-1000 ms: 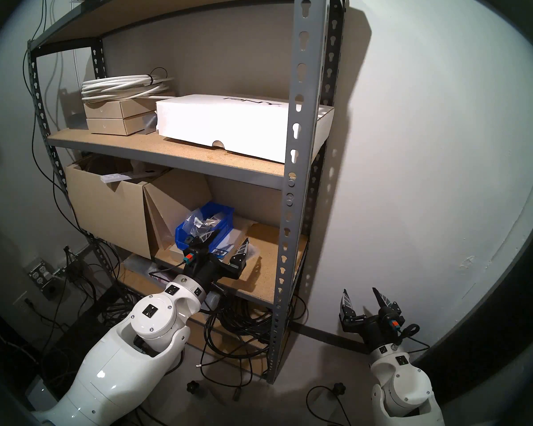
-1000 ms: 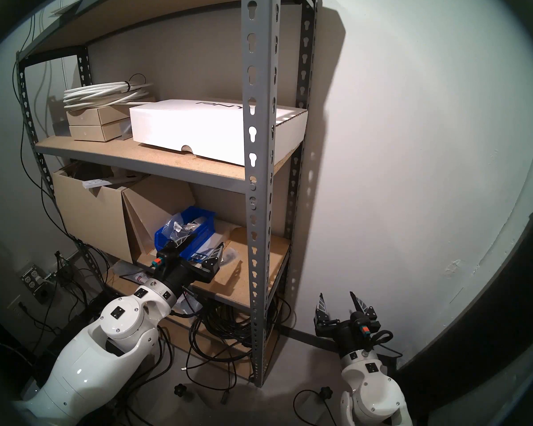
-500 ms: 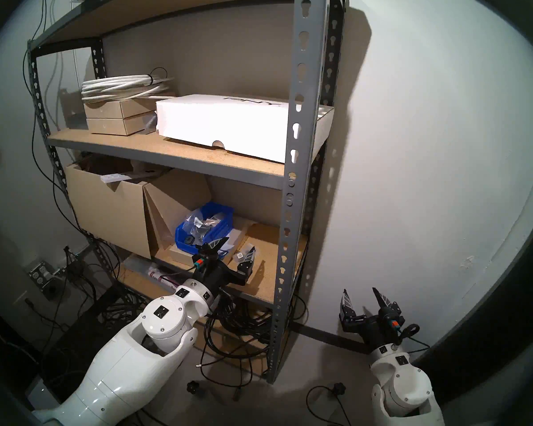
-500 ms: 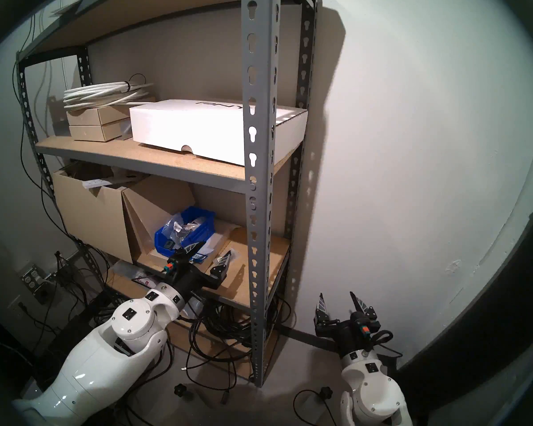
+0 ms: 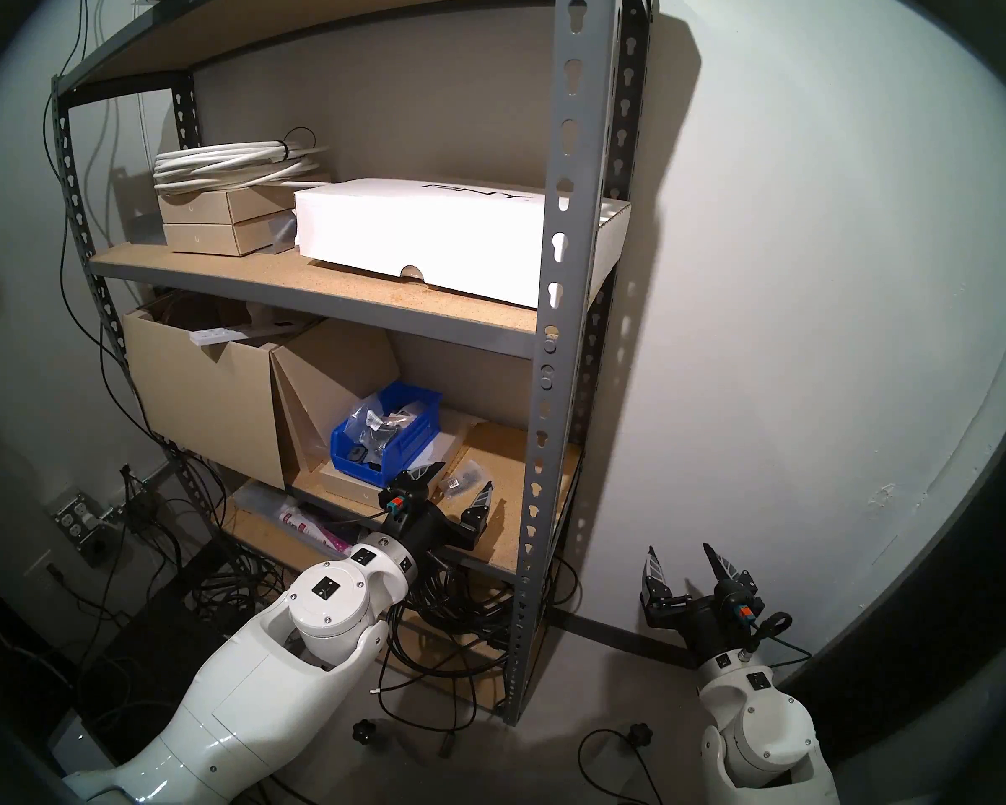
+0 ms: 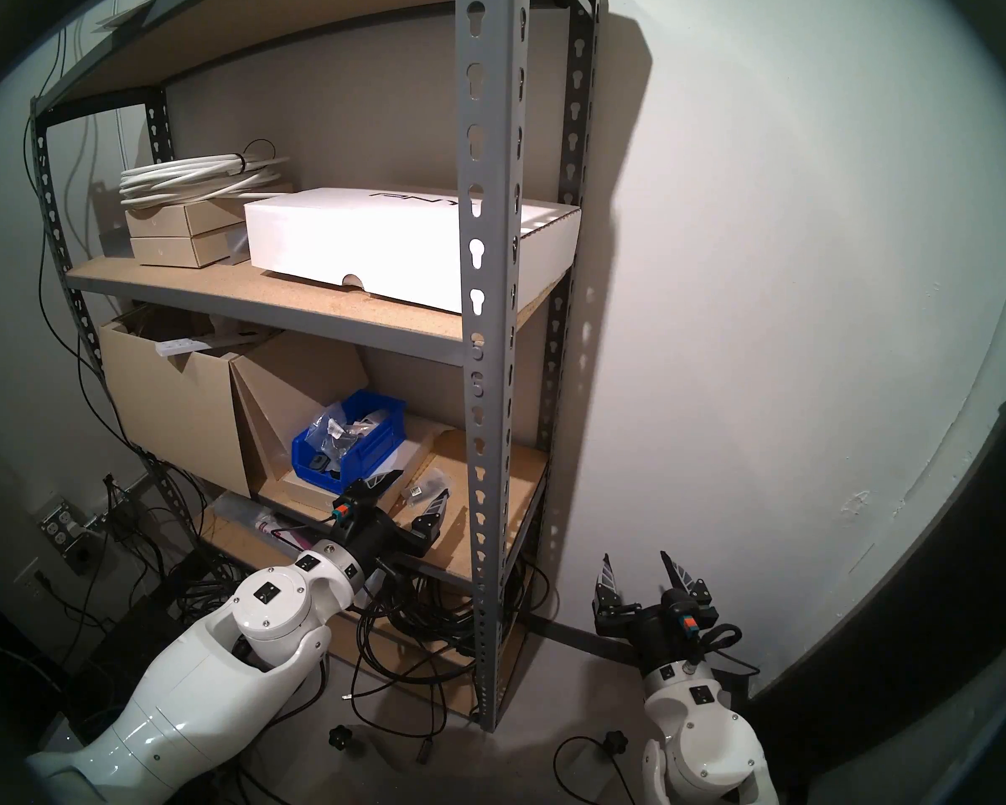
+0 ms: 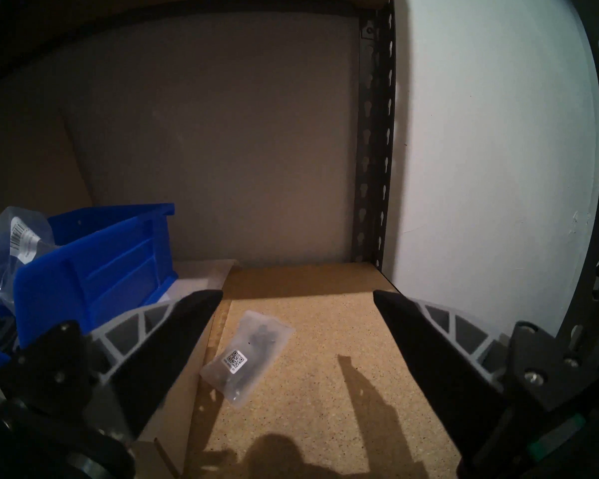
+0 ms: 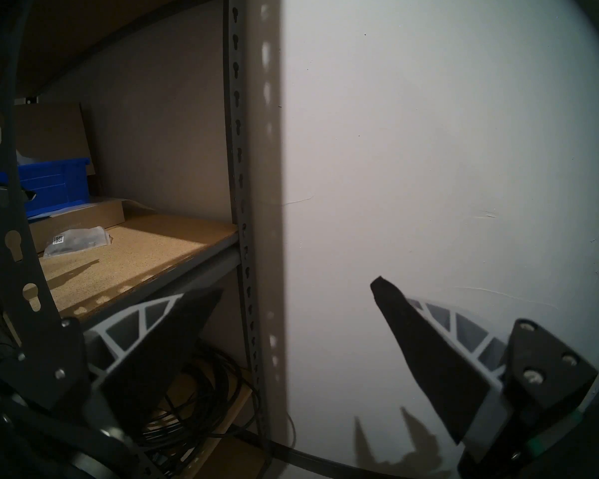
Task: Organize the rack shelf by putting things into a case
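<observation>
The grey rack shelf [image 5: 570, 263] has tan boards. The blue bin [image 5: 410, 441] stands on a flat tan box on the lower board and holds several clear bags of black parts [image 5: 376, 423]. One loose clear bag with a white label [image 5: 460, 479] lies on the board right of the bin; it also shows in the left wrist view [image 7: 248, 357] and the right wrist view [image 8: 77, 243]. My left gripper [image 5: 464, 476] is open and empty, just in front of and over this bag. My right gripper [image 5: 679, 548] is open and empty, right of the rack near the wall.
Open tan cardboard boxes [image 5: 210, 397] stand left of the bin. A large flat white box [image 5: 419, 234], two small tan boxes and a white cable coil [image 5: 228, 165] sit on the board above. Black cables [image 5: 454, 606] lie under the lower board. The front right upright [image 5: 538, 467] stands close by.
My left gripper has drawn back from the blue bin's front and moved right and down, still open, and now frames the loose bag. The right arm has not moved.
</observation>
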